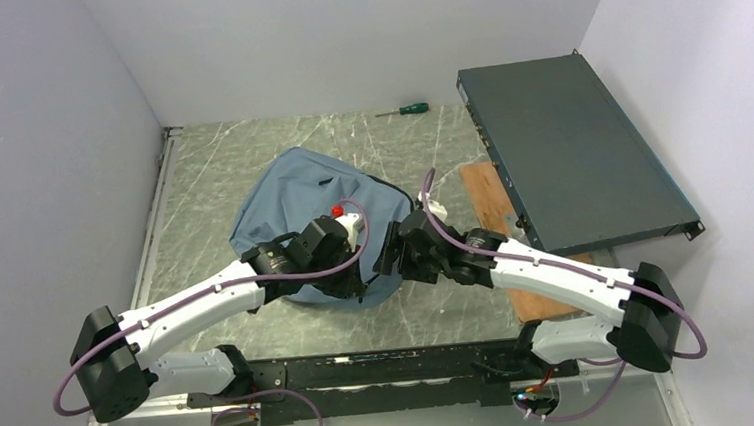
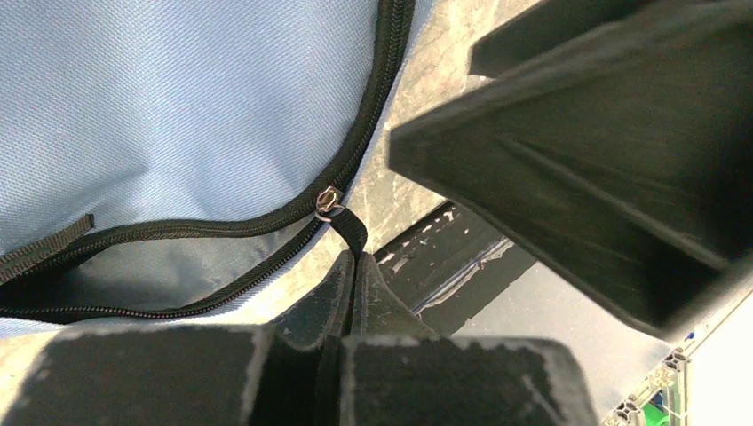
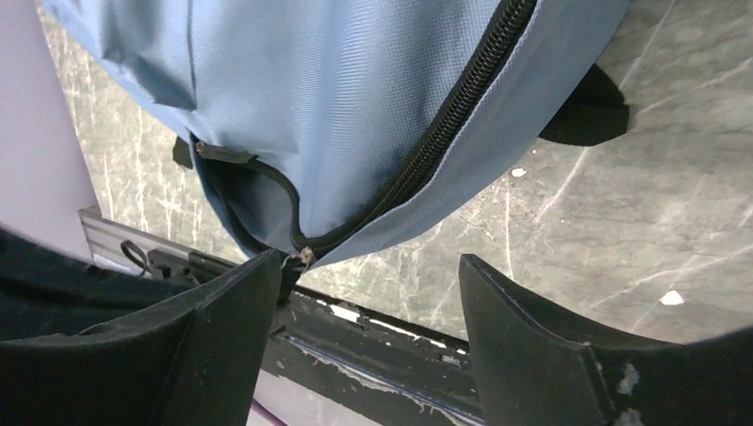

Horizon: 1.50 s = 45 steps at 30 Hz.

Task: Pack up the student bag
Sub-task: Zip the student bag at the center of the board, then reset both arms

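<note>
left gripper (image 2: 352,271) pinches shut on the black zipper pull (image 2: 352,232) of the student bag (image 2: 178,98), while right gripper (image 3: 368,284) hangs with fingers apart just beside that bag corner.

The student bag (image 1: 291,189) is grey-blue with a black zipper (image 2: 377,98), the table (image 1: 201,185) grey with white veins.

One student bag (image 1: 291,194), one screwdriver (image 1: 404,110), one metal box (image 1: 569,149), one board (image 1: 485,190).

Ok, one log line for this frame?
student bag: on table, zip partly open | left gripper: shut on zipper pull | right gripper: open, at bag's near edge
</note>
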### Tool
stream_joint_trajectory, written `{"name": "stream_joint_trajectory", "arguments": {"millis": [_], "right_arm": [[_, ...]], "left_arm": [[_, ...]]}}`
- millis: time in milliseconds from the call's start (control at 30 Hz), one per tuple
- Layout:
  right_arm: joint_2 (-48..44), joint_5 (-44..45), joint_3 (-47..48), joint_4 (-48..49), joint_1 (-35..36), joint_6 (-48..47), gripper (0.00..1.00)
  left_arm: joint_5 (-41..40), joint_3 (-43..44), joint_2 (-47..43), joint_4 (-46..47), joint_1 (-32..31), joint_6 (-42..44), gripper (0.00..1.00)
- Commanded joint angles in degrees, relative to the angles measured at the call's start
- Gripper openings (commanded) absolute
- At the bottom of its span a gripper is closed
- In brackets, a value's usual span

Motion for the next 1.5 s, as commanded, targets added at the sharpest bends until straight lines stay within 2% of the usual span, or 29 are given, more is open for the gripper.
{"name": "stream_joint_trajectory", "arguments": {"millis": [0,100,133,167,200,267,300,367,533,700,800,900,933,967,1000,1067,1100,1133,1167,1233,1467], "right_arm": [[3.9,-2.7,-1.3,9.1,0.0,4.1,0.73],[7.7,-2.2,0.5,11.3,0.2,5.4,0.67],[8.3,-1.4,0.6,11.3,0.2,5.7,0.62],[8.5,0.1,0.5,10.8,0.2,6.0,0.52],[8.4,1.9,0.1,10.4,0.2,6.7,0.35],[7.6,4.6,-1.5,9.2,-0.1,8.0,0.08],[6.8,5.6,-2.6,8.9,-0.2,8.3,0.0],[4.8,7.8,-4.6,7.7,-0.2,8.8,0.0],[-0.7,12.2,-9.0,6.6,-0.6,7.4,0.0],[-2.8,12.5,-10.0,6.8,-0.9,2.9,0.0],[-3.3,10.1,-10.4,10.9,-0.8,-1.4,0.0],[-3.7,5.7,-10.0,14.4,-0.8,-8.9,0.0],[-4.2,4.5,-10.1,15.5,-0.7,-11.1,0.02],[-4.8,3.3,-10.3,16.5,-0.5,-13.4,0.11],[-5.3,2.1,-10.5,17.2,-0.4,-15.5,0.21],[-6.1,1.0,-10.1,16.3,-0.4,-19.1,0.39],[-6.3,0.7,-9.5,15.3,-0.4,-20.5,0.51],[-6.5,0.5,-8.5,14.1,-0.4,-22.2,0.57],[-6.7,0.2,-7.5,12.9,-0.4,-23.6,0.62],[-7.5,0.1,-5.8,11.0,-0.4,-26.1,0.71],[-9.2,0.8,4.9,1.6,-0.4,-33.8,0.88]], "left_arm": [[2.0,1.9,-0.5,2.2,-0.3,-0.5,0.0],[1.4,1.7,-0.7,1.8,-0.4,-0.8,0.0],[1.1,1.4,-0.9,1.8,-0.4,-0.8,0.0],[0.9,1.0,-0.9,2.0,-0.3,-0.8,0.0],[1.0,0.6,-0.7,2.0,-0.3,-0.8,0.0],[-0.6,0.3,0.1,-0.2,0.1,-0.8,0.0],[-1.9,-0.2,0.1,-2.4,0.8,-1.4,0.0],[-5.3,-2.8,-1.1,-5.2,3.8,-3.3,0.0],[-13.1,-11.3,-6.3,-9.6,17.1,-7.4,0.0],[-12.6,-18.3,-15.2,-8.4,31.7,-10.6,0.0],[-15.6,-16.7,-18.0,-10.2,35.3,-9.9,0.0],[-15.3,-13.2,-18.7,-10.7,35.7,-7.2,0.0],[-14.9,-12.1,-18.7,-11.8,35.7,-6.7,0.0],[-14.5,-11.2,-18.9,-12.6,35.7,-6.6,0.0],[-14.1,-10.6,-19.3,-13.4,35.7,-6.5,0.05],[-13.9,-9.7,-21.3,-14.3,35.7,-6.3,0.28],[-13.8,-9.4,-22.4,-14.6,35.7,-6.4,0.42],[-13.7,-9.0,-23.9,-14.7,35.7,-6.3,0.52],[-13.6,-8.7,-25.1,-14.6,35.7,-6.0,0.61],[-13.0,-7.8,-27.3,-14.1,35.7,-4.8,0.72],[-5.0,-0.7,-31.9,-8.9,35.7,3.3,0.94]]}}
